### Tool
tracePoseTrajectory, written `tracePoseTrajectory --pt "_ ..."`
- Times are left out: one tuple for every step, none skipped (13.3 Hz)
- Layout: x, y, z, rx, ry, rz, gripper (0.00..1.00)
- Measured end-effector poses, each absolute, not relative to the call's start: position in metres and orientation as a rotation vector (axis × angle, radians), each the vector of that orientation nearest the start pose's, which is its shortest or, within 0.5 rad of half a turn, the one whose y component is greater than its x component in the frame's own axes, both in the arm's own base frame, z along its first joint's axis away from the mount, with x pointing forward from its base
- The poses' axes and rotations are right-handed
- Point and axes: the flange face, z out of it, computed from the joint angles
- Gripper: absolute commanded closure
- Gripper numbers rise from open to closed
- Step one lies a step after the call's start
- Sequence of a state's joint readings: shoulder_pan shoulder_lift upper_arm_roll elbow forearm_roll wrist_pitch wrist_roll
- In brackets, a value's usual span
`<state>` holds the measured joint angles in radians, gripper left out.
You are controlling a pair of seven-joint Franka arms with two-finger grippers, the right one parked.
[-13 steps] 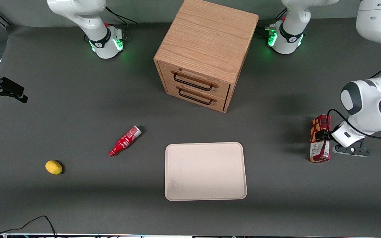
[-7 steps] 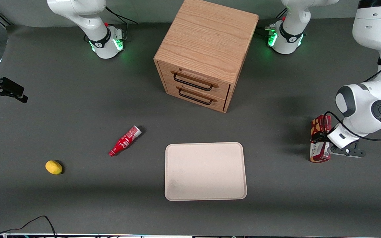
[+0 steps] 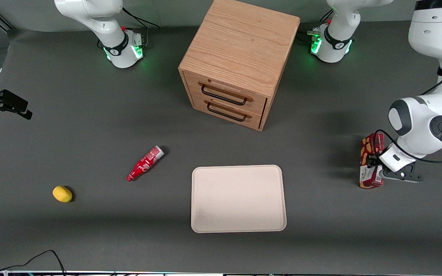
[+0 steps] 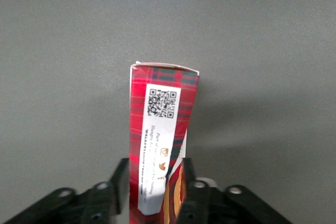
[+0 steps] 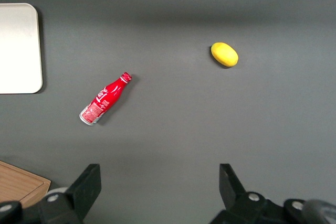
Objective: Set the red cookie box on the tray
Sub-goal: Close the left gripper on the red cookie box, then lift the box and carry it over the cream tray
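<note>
The red cookie box (image 3: 370, 147) is a long dark-red carton with tan cookie pictures and a white label, lying toward the working arm's end of the table. My left gripper (image 3: 373, 162) is shut on it, one finger on each long side. The left wrist view shows the plaid carton (image 4: 163, 124) with its QR label standing out from between the gripper (image 4: 156, 182) fingers. The cream tray (image 3: 238, 198) lies flat near the table's front, well apart from the box toward the parked arm's end, with nothing on it.
A wooden two-drawer cabinet (image 3: 240, 57) stands farther from the camera than the tray. A small red bottle (image 3: 145, 163) lies on its side beside the tray. A yellow lemon (image 3: 62, 194) sits toward the parked arm's end.
The left arm's wrist has shifted a little toward the box and down, and the fingers have come in against the carton. The box has barely moved.
</note>
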<state>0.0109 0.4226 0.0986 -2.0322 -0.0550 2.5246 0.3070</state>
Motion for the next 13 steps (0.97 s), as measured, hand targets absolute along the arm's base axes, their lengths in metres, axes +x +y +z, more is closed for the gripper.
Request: tracePoseTrajectory --pt "0.604 0.065 0.243 -3.108 0.255 -0.109 1.00" --pt "0.604 0.065 0.244 -3.108 0.256 -0.109 1.00" --pt "0.604 0.065 0.244 -3.108 0.256 -0.109 1.00" --pt "0.604 0.065 0.244 -3.108 0.257 -0.110 1.00" --pt "0.604 0.065 0.244 -3.108 0.257 -0.111 1.00" --pt "0.605 0.065 0.246 -3.108 0.257 -0.117 1.00" --pt "0.607 0.065 0.253 -3.106 0.258 -0.131 1.00" --pt "0.609 0.063 0.265 -3.109 0.262 -0.135 1.00" --pt "0.613 0.060 0.286 -3.120 0.270 -0.108 1.00" --pt "0.617 0.056 0.315 -3.135 0.281 -0.060 1.00" --pt "0.621 0.052 0.352 -3.149 0.295 -0.010 1.00" --pt "0.623 0.048 0.391 -3.158 0.311 0.030 1.00" --pt "0.623 0.045 0.430 -3.165 0.325 0.059 1.00"
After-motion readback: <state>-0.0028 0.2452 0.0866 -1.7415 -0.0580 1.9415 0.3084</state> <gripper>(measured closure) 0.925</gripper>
